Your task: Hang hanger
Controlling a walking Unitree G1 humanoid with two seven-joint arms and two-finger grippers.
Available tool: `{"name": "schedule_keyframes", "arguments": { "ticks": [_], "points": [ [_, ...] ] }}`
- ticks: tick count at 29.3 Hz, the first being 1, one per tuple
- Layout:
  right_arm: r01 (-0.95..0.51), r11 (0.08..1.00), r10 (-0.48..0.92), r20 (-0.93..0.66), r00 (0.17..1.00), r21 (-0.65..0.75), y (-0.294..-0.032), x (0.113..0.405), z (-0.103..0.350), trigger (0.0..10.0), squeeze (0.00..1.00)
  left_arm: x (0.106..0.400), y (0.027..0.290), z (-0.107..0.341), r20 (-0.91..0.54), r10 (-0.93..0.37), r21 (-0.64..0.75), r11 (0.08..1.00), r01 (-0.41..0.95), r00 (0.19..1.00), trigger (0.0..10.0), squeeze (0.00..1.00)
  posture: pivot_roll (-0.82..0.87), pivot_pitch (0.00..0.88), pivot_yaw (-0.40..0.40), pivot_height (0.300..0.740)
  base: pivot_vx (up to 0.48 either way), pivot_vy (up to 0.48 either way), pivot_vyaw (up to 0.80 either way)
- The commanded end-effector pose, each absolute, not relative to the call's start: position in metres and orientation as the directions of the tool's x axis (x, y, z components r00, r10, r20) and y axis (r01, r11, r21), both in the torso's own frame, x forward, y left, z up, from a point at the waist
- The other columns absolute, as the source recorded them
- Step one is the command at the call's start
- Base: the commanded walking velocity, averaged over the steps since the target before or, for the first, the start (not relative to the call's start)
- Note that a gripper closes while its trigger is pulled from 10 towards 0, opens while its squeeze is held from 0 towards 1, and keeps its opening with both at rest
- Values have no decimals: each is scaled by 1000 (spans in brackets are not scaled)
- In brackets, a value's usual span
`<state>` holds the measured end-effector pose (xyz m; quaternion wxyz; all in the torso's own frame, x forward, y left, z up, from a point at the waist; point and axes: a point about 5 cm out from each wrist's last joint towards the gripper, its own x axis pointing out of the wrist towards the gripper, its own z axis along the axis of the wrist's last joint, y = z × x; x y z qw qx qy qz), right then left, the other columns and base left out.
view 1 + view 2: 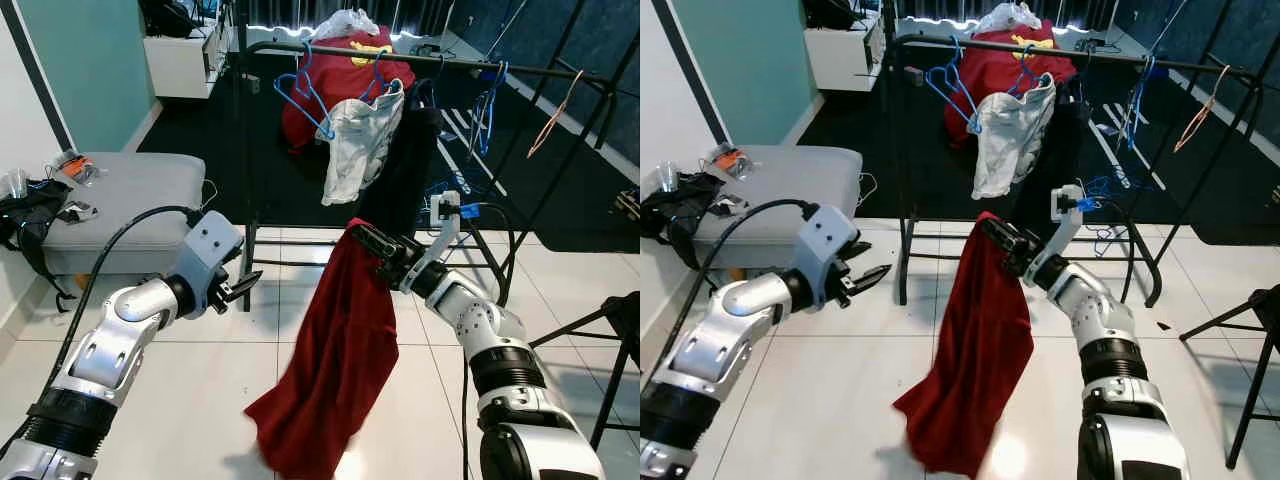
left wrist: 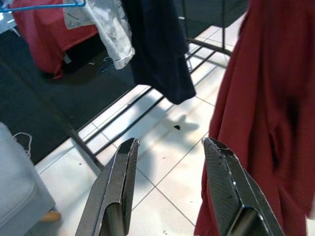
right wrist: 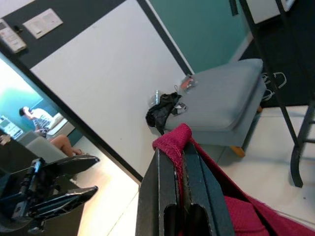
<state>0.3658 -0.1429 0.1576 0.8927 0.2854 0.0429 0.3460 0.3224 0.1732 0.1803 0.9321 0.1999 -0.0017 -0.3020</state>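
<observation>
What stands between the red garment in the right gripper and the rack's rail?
Nothing solid. The right gripper holds the red garment below the rail. The white shirt and dark garment hang just beyond, crowding that stretch; the rail to the robot's right looks freer.

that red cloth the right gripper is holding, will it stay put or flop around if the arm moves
Likely floppy: the red cloth hangs limp from the right gripper, in folds above the floor tiles. It would probably swing at its low end. It may slip, since the fingers pinch just a small bunched edge. The left gripper is open, not supporting it.
</observation>
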Motion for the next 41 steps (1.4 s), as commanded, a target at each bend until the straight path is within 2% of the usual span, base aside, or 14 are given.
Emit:
{"name": "schedule_keyframes", "arguments": {
  "ticks": [1, 3, 7, 10, 15, 21, 22, 23, 24, 25, 28, 32, 40, 41],
  "points": [
    [-573, 615, 630, 99, 770, 542, -140, 368, 159, 0, 0, 319, 169, 180, -121, -598, 341, 725, 599, 792, 10000, 0, -61, 41, -66, 740, 0, 0, 0],
    [-550, 628, 616, 81, 784, 550, -138, 370, 157, 0, 0, 316, 165, 181, -114, -625, 299, 720, 626, 772, 10000, 0, -61, 41, -66, 740, 0, 0, 0],
    [-493, 672, 578, 25, 816, 552, -134, 374, 152, 0, 0, 303, 134, 181, -44, -693, 72, 716, 694, 720, 10000, 0, -59, 37, -72, 740, 0, 0, 0],
    [-493, 672, 578, 25, 816, 552, -134, 374, 152, 0, 0, 303, 134, 181, -44, -693, 72, 716, 694, 720, 10000, 0, -59, 37, -72, 740, 0, 0, 0],
    [-495, 669, 584, 21, 811, 554, -125, 376, 155, 0, 0, 306, 113, 169, -14, -640, -30, 768, 640, 768, 10000, 0, -70, 27, -69, 740, 0, 0, 0],
    [-499, 629, 591, 51, 805, 596, -113, 380, 168, 0, 0, 312, 99, 147, -37, -605, 19, 796, 605, 796, 10000, 0, -75, 23, -77, 740, 0, 0, 0],
    [-498, 628, 586, 57, 808, 599, -109, 381, 172, 0, 0, 313, 97, 139, -69, -596, 2, 802, 597, 800, 10000, 478, -77, 22, -79, 740, 0, 0, 0],
    [-498, 628, 586, 57, 808, 599, -109, 381, 172, 0, 0, 313, 97, 139, -69, -596, 2, 802, 597, 800, 10000, 478, -77, 22, -79, 740, 0, 0, 0],
    [-496, 627, 582, 61, 811, 601, -108, 381, 173, 0, 0, 313, 96, 137, -76, -591, -20, 806, 591, 803, 10000, 898, -79, 20, -80, 740, 0, 0, 0],
    [-491, 625, 576, 66, 815, 607, -107, 381, 174, 0, 0, 313, 93, 137, -74, -591, -48, 806, 589, 803, 10000, 1000, -79, 20, -80, 740, 0, 0, 0],
    [-480, 625, 562, 72, 824, 615, -105, 382, 177, 0, 0, 313, 90, 139, -63, -568, -101, 822, 561, 821, 10000, 1000, -80, 18, -81, 740, 0, 0, 0],
    [-487, 618, 571, 73, 818, 618, -100, 382, 180, 0, 0, 322, 96, 132, -122, -433, -32, 901, 433, 893, 10000, 1000, -78, 21, -85, 740, 0, 0, 0],
    [-489, 594, 583, 77, 809, 639, -92, 382, 183, 0, 0, 325, 92, 132, -52, -445, -158, 888, 432, 894, 10000, 1000, -76, 33, -89, 740, 0, 0, 0],
    [-488, 589, 585, 77, 807, 644, -91, 381, 184, 0, 0, 324, 90, 130, -50, -468, -167, 875, 454, 882, 10000, 710, -76, 36, -89, 740, 0, 0, 0]
  ]
}}
